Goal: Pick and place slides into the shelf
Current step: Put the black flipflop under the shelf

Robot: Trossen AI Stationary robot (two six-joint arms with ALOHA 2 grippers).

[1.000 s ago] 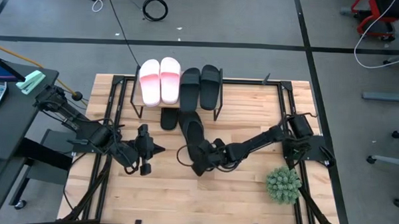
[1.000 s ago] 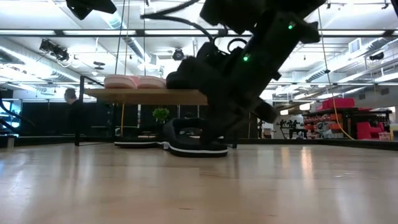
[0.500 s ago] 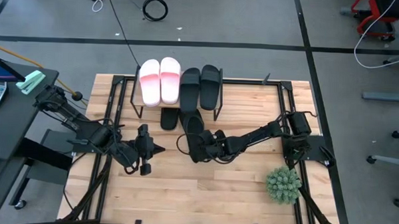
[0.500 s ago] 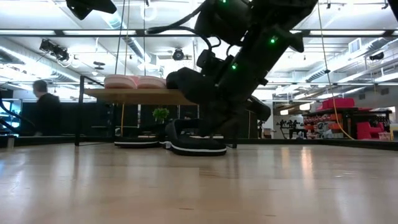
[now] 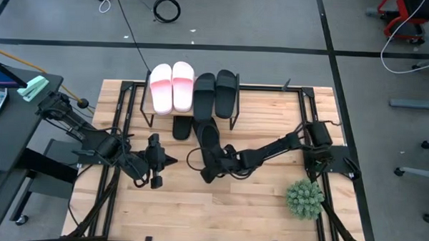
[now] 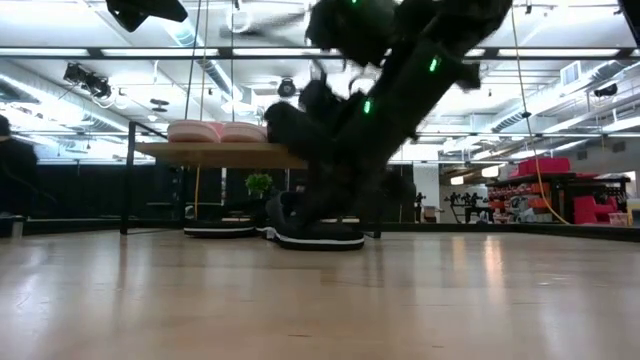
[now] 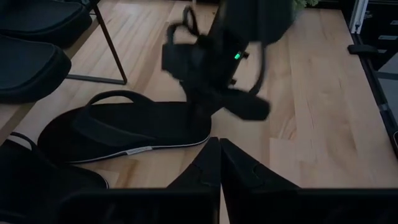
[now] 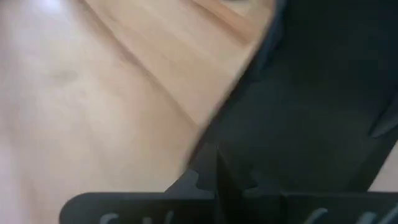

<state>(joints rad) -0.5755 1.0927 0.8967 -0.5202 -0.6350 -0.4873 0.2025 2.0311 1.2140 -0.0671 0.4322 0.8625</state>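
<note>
A thin black slide lies sole-down on the table, toe toward the shelf (image 5: pixel 146 107). My right gripper (image 5: pixel 208 170) is shut and stands low over its heel end. In the left wrist view the gripper (image 7: pixel 205 109) comes down on the slide. My left gripper (image 5: pixel 171 161) is shut and waits left of it, touching nothing. Two pink slides (image 5: pixel 171 87) and two black broad-band slides (image 5: pixel 215 92) lie on the shelf's top board. Another slide lies under the shelf. My right gripper meets the table slide's heel end (image 7: pixel 198 124) with shut fingers, slanting down from the table's right and near side. The gripper's body hides the exact place of contact, and I cannot tell if it presses or only hovers. The slide lies flat on the table.
A spiky green plant ball (image 5: pixel 303 198) sits near the table's right near corner. The shelf's thin black frame legs (image 7: pixel 115 56) stand just beyond the table slide's toe. Bare wood lies across the table's near half (image 5: pixel 218 214).
My right gripper has moved from the slide's near end toward the shelf, by a short way, and its arm has tipped more steeply. The slide has stayed flat on the table, nudged slightly toward the shelf.
</note>
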